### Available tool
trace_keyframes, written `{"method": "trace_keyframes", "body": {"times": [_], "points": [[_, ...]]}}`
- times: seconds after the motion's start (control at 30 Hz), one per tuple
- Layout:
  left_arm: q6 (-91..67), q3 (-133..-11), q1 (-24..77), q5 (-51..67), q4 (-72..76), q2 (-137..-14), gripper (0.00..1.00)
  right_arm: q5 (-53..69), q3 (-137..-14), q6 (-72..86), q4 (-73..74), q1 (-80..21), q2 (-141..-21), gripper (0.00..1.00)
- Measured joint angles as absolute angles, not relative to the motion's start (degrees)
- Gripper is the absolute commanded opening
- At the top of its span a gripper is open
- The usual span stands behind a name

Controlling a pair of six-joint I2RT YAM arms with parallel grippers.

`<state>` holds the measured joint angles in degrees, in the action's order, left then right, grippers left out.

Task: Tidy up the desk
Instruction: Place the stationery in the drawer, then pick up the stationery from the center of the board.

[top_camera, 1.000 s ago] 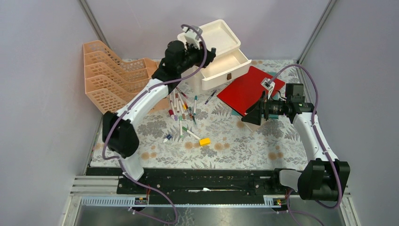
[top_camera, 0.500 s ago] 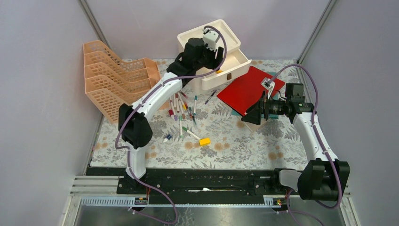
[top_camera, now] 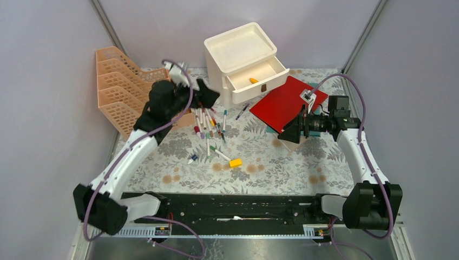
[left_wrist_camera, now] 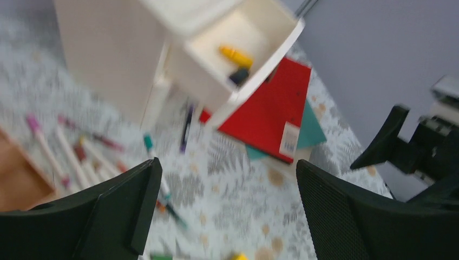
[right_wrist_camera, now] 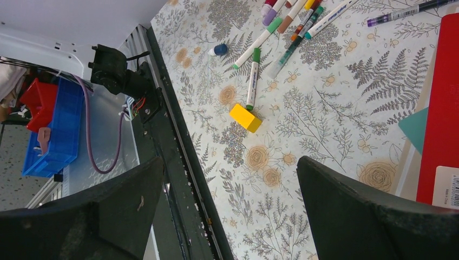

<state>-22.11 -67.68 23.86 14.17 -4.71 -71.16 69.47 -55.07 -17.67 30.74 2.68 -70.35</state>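
While both grippers stand wide and empty, desk (top_camera: 281, 162) spans centre; its cloth judged soft, likely to ruck. Left gripper (left_wrist_camera: 227, 165) at 11 o'clock by markers (top_camera: 207, 122): probably light, slick, roll-prone; pinch mid-barrel. Right gripper (right_wrist_camera: 230, 162) at 3 o'clock, near red folder (top_camera: 286, 102).

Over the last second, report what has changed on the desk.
The left gripper pulled back from the open drawer, leftward toward the orange rack, and now hangs open and empty near the markers. A small orange piece lies in the drawer, apparently let go there. The right gripper, red folder and yellow block stayed put.
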Motion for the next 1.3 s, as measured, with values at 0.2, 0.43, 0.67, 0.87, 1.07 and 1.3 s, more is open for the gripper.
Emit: {"method": "trace_keyframes", "body": {"times": [0.2, 0.43, 0.67, 0.87, 1.07, 1.3], "points": [[-27.81, -52.69, 22.41, 13.17, -15.4, -60.36, 0.94, 69.47, -55.07, -17.8, 30.72, 2.68, -70.67, 1.0], [-31.0, -50.63, 22.85, 6.9, -32.12, -62.89, 0.87, 69.45, -55.0, -17.82, 30.72, 2.61, -71.29, 1.0], [-31.2, -51.55, 28.23, -0.43, -42.35, -75.61, 0.76, 68.79, -54.52, -17.8, 30.5, 2.46, -71.26, 1.0], [-30.04, -53.67, 31.62, -4.73, -45.23, -84.07, 0.65, 68.05, -53.98, -17.8, 30.5, 2.42, -71.26, 1.0], [-29.54, -54.0, 32.1, -8.16, -46.33, -89.52, 0.6, 68.03, -53.69, -17.8, 30.44, 2.39, -71.26, 1.0], [-29.41, -54.43, 32.18, -10.17, -46.26, -91.48, 0.59, 68.03, -53.69, -17.8, 30.41, 2.39, -71.33, 1.0]]}}
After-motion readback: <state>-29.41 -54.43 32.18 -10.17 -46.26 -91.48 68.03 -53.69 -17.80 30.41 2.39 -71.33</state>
